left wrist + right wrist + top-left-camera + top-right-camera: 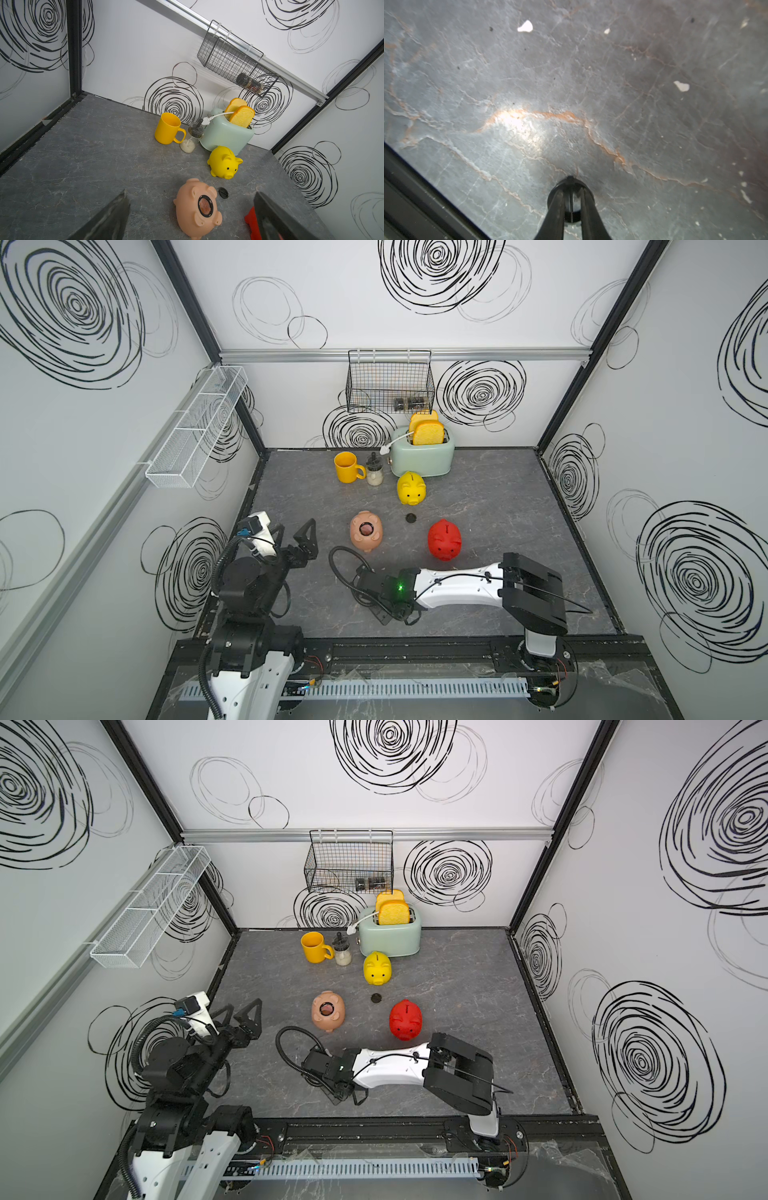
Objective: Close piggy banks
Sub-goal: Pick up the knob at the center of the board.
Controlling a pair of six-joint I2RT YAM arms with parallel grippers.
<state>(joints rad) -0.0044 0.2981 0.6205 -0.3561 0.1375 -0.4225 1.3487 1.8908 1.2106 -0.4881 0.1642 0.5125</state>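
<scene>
Three piggy banks stand mid-table. The pale pink piggy bank lies belly up, its round belly hole ringed in black. The yellow piggy bank stands upright behind it. To the right sits the red piggy bank, half hidden by a finger in the left wrist view. A loose black plug lies between them. My left gripper hangs open left of the pink one. My right gripper is low at the table's front, part open over another black round plug.
At the back stand a yellow mug, a small glass jar and a mint toaster holding toast. A black wire basket hangs on the back wall and a white mesh shelf on the left wall.
</scene>
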